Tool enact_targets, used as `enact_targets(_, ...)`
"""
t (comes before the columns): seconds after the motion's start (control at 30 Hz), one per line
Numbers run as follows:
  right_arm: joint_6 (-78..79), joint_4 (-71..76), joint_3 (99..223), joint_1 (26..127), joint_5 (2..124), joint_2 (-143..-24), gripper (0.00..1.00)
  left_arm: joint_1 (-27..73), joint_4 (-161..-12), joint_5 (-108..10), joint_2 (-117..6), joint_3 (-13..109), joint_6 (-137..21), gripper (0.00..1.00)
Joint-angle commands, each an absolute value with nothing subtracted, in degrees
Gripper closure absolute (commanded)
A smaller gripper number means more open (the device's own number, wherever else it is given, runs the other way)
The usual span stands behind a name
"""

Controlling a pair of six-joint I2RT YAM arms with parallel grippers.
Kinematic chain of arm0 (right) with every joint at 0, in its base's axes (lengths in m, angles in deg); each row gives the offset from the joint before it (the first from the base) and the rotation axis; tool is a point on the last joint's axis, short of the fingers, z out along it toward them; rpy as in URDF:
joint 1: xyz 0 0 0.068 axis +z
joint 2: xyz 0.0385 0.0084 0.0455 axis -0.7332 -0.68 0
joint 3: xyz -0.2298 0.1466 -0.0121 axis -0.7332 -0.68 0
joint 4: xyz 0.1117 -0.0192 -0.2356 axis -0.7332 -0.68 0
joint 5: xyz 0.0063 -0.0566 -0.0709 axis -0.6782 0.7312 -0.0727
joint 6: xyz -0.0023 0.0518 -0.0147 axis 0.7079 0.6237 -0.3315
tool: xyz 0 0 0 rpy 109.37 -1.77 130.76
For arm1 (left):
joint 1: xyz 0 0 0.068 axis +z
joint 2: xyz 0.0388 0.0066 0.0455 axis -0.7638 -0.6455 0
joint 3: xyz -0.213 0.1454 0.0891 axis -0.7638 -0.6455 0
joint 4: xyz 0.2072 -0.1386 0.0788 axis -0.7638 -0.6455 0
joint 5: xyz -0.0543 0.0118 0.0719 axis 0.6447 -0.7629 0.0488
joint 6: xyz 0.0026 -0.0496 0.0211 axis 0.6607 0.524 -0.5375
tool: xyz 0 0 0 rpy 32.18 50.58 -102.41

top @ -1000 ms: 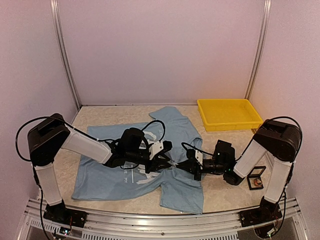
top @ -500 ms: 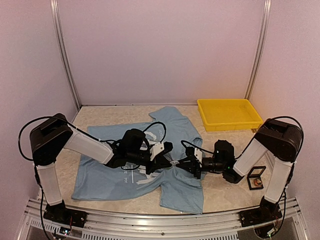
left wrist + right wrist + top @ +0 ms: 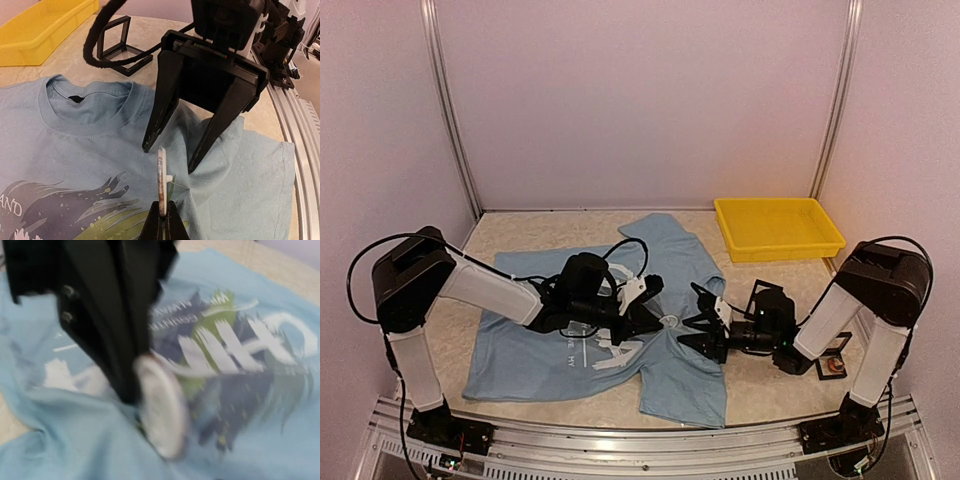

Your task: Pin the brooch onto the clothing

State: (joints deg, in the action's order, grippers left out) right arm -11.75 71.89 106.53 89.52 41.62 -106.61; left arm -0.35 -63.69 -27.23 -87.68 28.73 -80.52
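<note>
The clothing, a light blue T-shirt with white lettering, lies spread on the table. My left gripper is shut on the lower edge of the brooch, a white disc held upright and edge-on, its thin pin pointing at a raised fold of shirt. In the top view the left gripper and the brooch sit mid-shirt. My right gripper faces them, open, one finger on either side of the fold just behind the brooch. The right wrist view is blurred.
A yellow tray stands at the back right, and shows as the tray in the left wrist view. A black display box sits by the right arm's base. The aluminium rail runs along the near table edge.
My left gripper has shut on the brooch. The right gripper, shut at the brooch before, has opened and drawn back a little to the right.
</note>
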Motion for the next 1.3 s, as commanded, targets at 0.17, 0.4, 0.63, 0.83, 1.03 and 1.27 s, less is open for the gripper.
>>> enact_targets(0.17,-8.59,68.42,108.67,89.65,46.74,-109.57,0.91,0.01,-63.32,-22.81,-84.53,29.00,-78.94,1.00)
enact_targets(0.4,-7.73,66.31,109.11,88.61,45.32,-110.64,1.00,0.31,-61.09,-21.62,-83.51,27.14,-78.28,1.00)
enact_targets(0.63,-7.91,63.97,109.90,88.47,43.87,-111.89,1.00,0.42,-59.92,-21.35,-83.03,26.33,-78.20,1.00)
enact_targets(0.83,-9.65,59.82,110.43,88.07,41.04,-109.16,0.79,0.41,-62.02,-23.14,-83.20,26.70,-79.63,1.00)
enact_targets(1.03,-11.71,55.16,114.18,87.17,35.31,-102.65,0.49,0.32,-63.41,-25.39,-83.46,26.94,-81.52,1.00)
enact_targets(1.27,-10.80,57.64,117.24,87.22,27.34,-104.00,0.45,0.27,-63.40,-25.39,-83.21,26.89,-82.14,1.00)
